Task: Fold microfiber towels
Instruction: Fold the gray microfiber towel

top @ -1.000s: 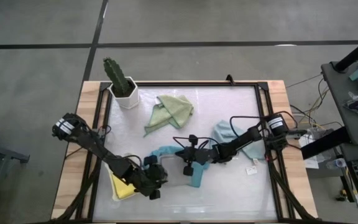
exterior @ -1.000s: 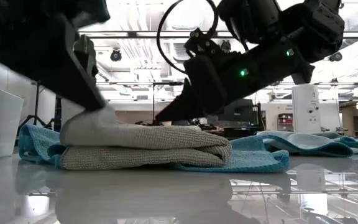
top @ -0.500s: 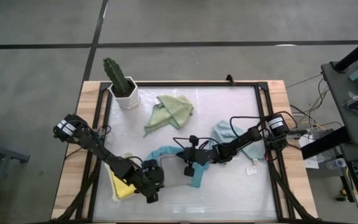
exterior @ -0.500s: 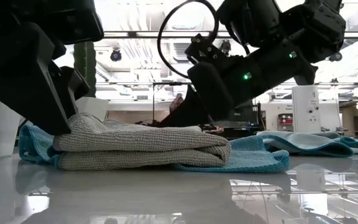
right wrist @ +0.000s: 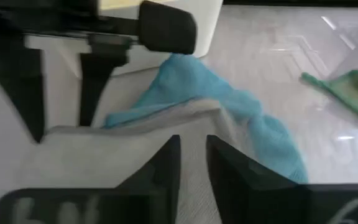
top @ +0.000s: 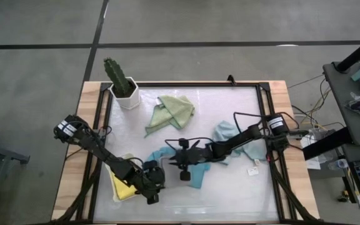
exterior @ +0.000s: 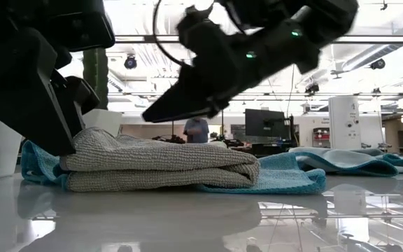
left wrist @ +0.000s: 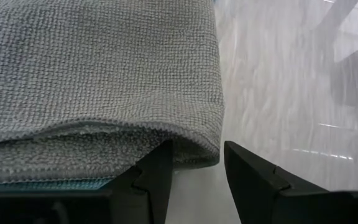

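Pincers at the fold. The left pincer (left wrist: 194, 165) sits low at the left edge of the grey towel (exterior: 163, 166), its two fingers spread, with one corner of the cloth lying between them but not pinched. The right pincer (right wrist: 191, 158) hovers above the same towel with a narrow gap between its fingers, holding nothing. The grey towel lies folded double, two layers showing in the low view, and rests on top of the teal towel (exterior: 285, 175) near the front middle of the surface (top: 230, 112).

Left of this pair, the yellow towel (top: 124, 189) lies partly under the left arm. The pale blue towel (top: 242, 140) lies crumpled to the right beneath the right arm, and the sage green towel (top: 174, 111) lies loose toward the far side, beside a potted cactus (top: 122, 82) at the far left corner.

Judged step: the grey fold looks complete and is being released or squared up. The next move would call for shifting the grey towel clear, then taking two corners of the teal towel beneath it.
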Motion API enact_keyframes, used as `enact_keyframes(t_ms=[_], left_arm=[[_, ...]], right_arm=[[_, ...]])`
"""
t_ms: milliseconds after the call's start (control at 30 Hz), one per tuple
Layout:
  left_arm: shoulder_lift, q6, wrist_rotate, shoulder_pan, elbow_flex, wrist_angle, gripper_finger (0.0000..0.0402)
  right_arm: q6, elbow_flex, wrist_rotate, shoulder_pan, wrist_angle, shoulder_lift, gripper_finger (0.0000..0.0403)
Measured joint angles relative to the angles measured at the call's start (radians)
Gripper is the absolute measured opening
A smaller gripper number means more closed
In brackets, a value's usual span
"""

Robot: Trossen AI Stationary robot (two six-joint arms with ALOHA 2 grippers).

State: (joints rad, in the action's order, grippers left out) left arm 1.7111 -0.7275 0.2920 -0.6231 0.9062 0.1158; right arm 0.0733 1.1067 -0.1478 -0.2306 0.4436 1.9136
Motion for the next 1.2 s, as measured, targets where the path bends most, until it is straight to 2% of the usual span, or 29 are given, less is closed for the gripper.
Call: enact_keyframes(t_ms=[233,467,600,1133,1200], left_arm=[[0.002,0.0,0.0,0.0,-0.003,0.0,0.0129],[0.003,0.001,0.0,-0.001,-0.002,-0.002,0.0129],[0.003,0.001,0.0,-0.001,-0.002,-0.003,0.0129],[0.003,0.001,0.0,0.0,-0.002,-0.002,0.0129],[0.003,0.001,0.0,-0.001,-0.002,-0.003,0.0129]], right_arm=[[-0.073,0.125,0.003,0.033,-0.051,0.088,0.0142],[-0.088,0.142,0.022,0.053,-0.052,0.114,0.0158],[-0.088,0.142,0.079,0.061,-0.049,0.116,0.0141],[-0.104,0.134,0.104,0.059,-0.057,0.118,0.0016],[-0.109,0.134,0.104,0.058,-0.058,0.117,0.0011]])
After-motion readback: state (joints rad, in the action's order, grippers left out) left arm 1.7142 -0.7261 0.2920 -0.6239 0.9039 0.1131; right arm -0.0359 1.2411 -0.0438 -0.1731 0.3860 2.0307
